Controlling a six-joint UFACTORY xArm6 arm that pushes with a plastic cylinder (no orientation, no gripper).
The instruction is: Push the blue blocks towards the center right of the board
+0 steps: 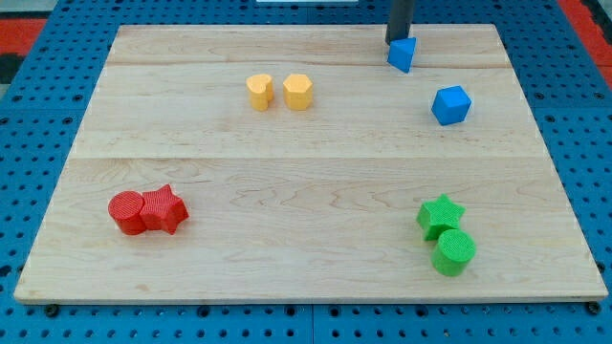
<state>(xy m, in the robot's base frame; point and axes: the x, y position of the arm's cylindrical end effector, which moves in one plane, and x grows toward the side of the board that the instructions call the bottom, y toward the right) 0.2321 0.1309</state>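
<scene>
A blue cube (450, 104) lies at the view's right, in the upper part of the wooden board (306, 182). A second, smaller blue block (403, 53) lies near the view's top, up and to the left of the cube. My tip (396, 40) stands at the view's top, touching that smaller blue block on its upper left side. The rod reaches out of the view's top edge.
Two yellow blocks (279, 92) sit side by side at the upper middle. A red cylinder (125, 211) and a red star (165, 209) touch at the lower left. A green star (440, 214) and a green cylinder (454, 252) touch at the lower right.
</scene>
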